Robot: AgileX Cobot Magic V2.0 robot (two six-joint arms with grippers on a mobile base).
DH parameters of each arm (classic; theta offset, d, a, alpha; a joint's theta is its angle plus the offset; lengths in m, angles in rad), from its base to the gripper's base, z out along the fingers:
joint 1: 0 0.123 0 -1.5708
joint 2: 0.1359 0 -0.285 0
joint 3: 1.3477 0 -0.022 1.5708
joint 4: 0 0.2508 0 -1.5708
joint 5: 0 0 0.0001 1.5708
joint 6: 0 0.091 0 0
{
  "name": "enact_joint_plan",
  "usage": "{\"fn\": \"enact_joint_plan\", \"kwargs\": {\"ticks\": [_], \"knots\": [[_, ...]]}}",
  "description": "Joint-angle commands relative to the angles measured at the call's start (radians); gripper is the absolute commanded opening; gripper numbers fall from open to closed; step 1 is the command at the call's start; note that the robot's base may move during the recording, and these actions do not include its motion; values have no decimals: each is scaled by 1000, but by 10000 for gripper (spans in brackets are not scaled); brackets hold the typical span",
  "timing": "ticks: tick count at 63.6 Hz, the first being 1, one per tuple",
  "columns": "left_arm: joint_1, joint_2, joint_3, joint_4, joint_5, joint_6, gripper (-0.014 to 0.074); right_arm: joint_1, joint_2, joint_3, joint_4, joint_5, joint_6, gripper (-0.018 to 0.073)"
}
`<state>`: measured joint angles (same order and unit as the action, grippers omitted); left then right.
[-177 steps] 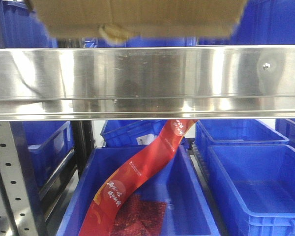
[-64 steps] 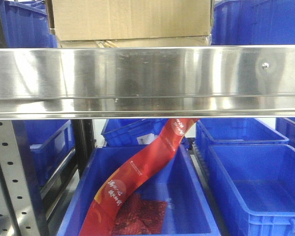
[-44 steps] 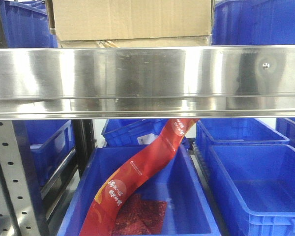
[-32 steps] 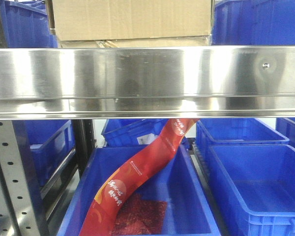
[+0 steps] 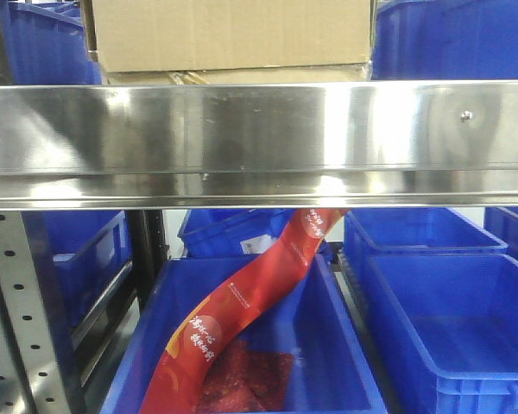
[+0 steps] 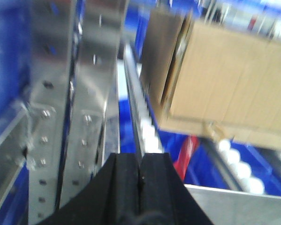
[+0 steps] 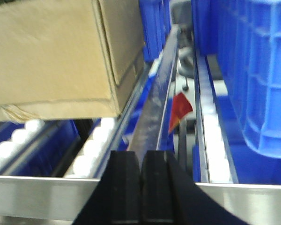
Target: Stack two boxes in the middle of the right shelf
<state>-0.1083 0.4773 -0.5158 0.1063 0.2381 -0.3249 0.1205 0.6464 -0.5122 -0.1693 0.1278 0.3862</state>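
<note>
Compared with the earliest front view, where a blurred box hung tilted across the top edge, the box [image 5: 229, 33] now sits square and sharp at the upper centre of the frame, and it matches its place in the three views just before this one. You see it resting on the shelf, its bottom edge a thin, paler strip above the front lip of the steel shelf [image 5: 259, 138]. The box stands on that level, between blue bins at the upper left and upper right.

Check both wrist views. The left gripper [image 6: 140, 176], at the bottom centre of its view, has its pads pressed together with nothing between them, and is clear of the cardboard at upper right. The right gripper [image 7: 141, 180] is likewise closed on nothing, with the box at the upper left of its frame.

You cannot judge the stacking as done: only one box is seen on the shelf, and neither arm touches it. You cannot tell from these views how far back the box sits. Below, a red strip [image 5: 242, 319] hangs into a blue bin [image 5: 328, 362]; it has no part in the task.
</note>
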Motion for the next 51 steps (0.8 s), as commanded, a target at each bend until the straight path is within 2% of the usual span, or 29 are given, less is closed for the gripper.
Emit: {"fn": "enact_joint_plan", "kwargs": {"ticks": [1, 15, 38, 43, 45, 48, 51], "knots": [[4, -65, 6, 5, -18, -6, -111, -8, -38, 4, -3, -40, -8, -160], [4, -177, 6, 5, -29, -6, -111, -8, -57, 4, -3, -58, -8, -162], [4, -194, 6, 5, -29, -6, -111, -8, -57, 4, -3, -61, -8, -162], [4, -194, 6, 5, -29, -6, -111, -8, -83, 21, 47, -61, -12, -162], [4, -194, 6, 5, -29, -6, -111, -8, -102, 36, 74, -61, -43, -162], [4, -194, 6, 5, -29, -6, -111, -8, -165, 82, 94, -68, -202, -162], [4, -194, 6, 5, -29, -6, -111, -10, -214, 116, 98, -62, -292, -162]]}}
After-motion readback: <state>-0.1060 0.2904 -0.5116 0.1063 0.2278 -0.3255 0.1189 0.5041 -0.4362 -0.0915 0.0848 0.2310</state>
